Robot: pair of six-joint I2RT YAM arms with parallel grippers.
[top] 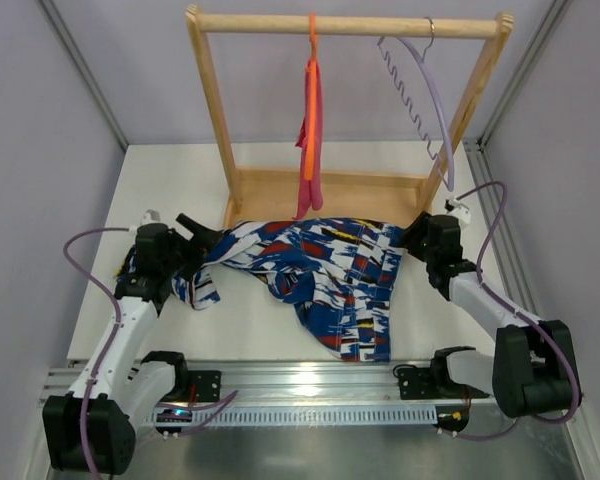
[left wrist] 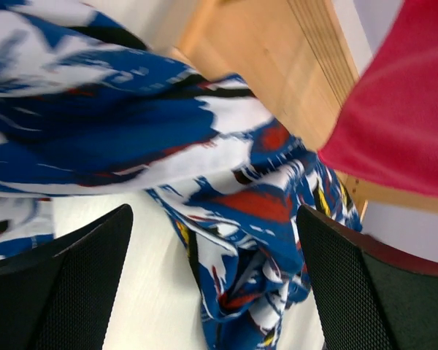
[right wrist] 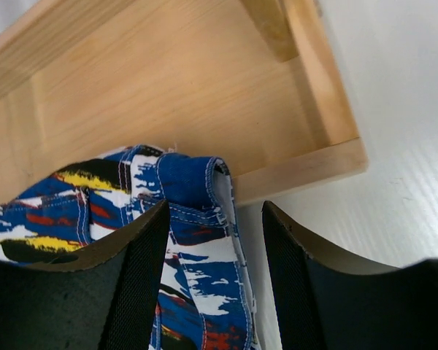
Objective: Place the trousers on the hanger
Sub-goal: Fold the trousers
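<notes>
The trousers [top: 320, 285] are laid crumpled across the bench [top: 250, 335] between the two grippers, with one leg trailing toward 6 o'clock. The left gripper [top: 196, 232] is set at the trousers' 9 o'clock end. Its jaws are held wide, and folds of the printed cloth are seen lying loose between them, not pinched. The right gripper [top: 413, 236] is set at the 3 o'clock end, with its jaws parted about halfway. A stitched corner of the cloth lies between them against one finger, and bare bench is seen beside the other.

The hanger [top: 435, 100] is hung by its hook from the top rail of a wooden rack [top: 350, 22], at 1 o'clock of the trousers and well apart from them. An orange hanger with pink cloth [top: 311, 130] is hung at 12 o'clock, its lower end near the trousers' far edge, in front of the rack's base board.
</notes>
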